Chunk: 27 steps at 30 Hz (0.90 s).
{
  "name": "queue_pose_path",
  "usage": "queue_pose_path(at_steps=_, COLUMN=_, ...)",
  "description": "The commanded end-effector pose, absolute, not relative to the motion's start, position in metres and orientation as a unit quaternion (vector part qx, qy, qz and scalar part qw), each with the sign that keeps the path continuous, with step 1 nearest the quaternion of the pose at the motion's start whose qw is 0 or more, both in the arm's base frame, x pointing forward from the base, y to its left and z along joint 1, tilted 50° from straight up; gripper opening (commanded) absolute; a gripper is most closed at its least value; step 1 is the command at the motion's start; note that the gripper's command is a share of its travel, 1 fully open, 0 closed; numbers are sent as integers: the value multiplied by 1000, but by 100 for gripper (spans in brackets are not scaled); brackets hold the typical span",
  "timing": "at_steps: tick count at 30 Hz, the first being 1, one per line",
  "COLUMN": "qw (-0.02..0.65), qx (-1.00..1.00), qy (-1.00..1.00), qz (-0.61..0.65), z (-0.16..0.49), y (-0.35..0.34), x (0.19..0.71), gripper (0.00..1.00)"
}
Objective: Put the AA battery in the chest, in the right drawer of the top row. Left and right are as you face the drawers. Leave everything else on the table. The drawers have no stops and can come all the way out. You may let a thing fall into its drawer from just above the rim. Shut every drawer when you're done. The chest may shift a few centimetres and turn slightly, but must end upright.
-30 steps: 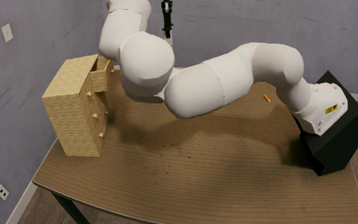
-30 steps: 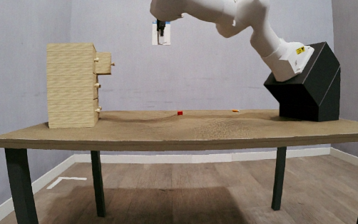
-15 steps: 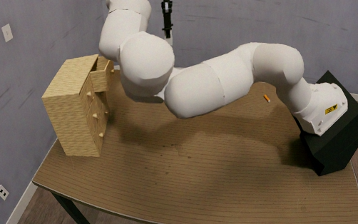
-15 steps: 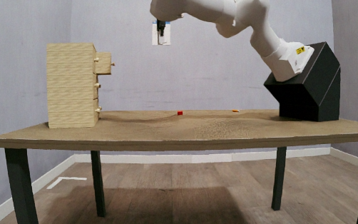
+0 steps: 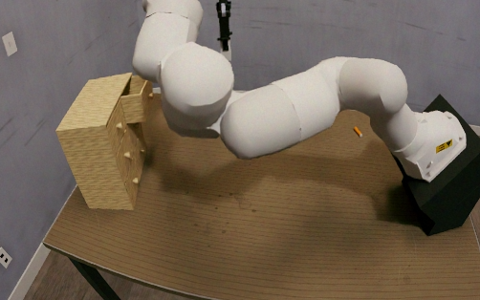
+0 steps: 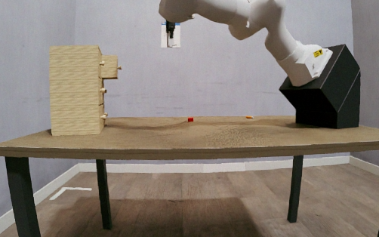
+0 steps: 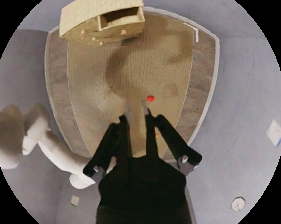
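Note:
The orange battery with a pale end (image 5: 358, 131) (image 6: 249, 117) (image 7: 157, 135) lies on the table near the robot base. The wooden chest (image 5: 90, 162) (image 6: 75, 90) (image 7: 86, 22) stands upright at the table's other end. Its right top drawer (image 5: 134, 107) (image 6: 110, 67) (image 7: 122, 22) is pulled well out; I see nothing in the visible part of its inside. The other drawers look shut, though the arm and the angle hide some fronts. My gripper (image 5: 225, 47) (image 6: 171, 35) (image 7: 136, 106) is narrowly open, with a gap between its fingertips and nothing held. It hangs high above the table, away from both chest and battery.
A small red block (image 6: 190, 119) (image 7: 150, 98) lies on the table between chest and battery; the arm hides it in the top view. The black robot base (image 5: 447, 182) (image 6: 318, 103) stands at the right end. The arm reaches high over the table (image 5: 260, 239).

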State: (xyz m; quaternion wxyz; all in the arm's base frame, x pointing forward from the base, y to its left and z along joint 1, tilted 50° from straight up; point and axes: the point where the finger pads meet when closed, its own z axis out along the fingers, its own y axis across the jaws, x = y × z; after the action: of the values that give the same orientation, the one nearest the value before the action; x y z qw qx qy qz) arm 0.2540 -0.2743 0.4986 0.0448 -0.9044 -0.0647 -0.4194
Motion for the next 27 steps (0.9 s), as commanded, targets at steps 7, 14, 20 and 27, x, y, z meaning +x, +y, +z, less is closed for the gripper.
queue_pose_path(at_steps=7, qw=45, qx=-904, qy=-65, qz=-419, z=499, y=-274, x=254, gripper=28)
queue_pose_path(at_steps=14, qw=23, qx=-902, qy=-92, qz=-421, z=503, y=-273, x=251, gripper=28)
queue_pose_path(at_steps=20, qw=-38, qx=-890, qy=-169, qz=-423, z=516, y=-272, x=242, gripper=28)
queue_pose_path(at_steps=27, qw=-70, qx=-879, qy=-210, qz=-422, z=523, y=-271, x=237, gripper=28)
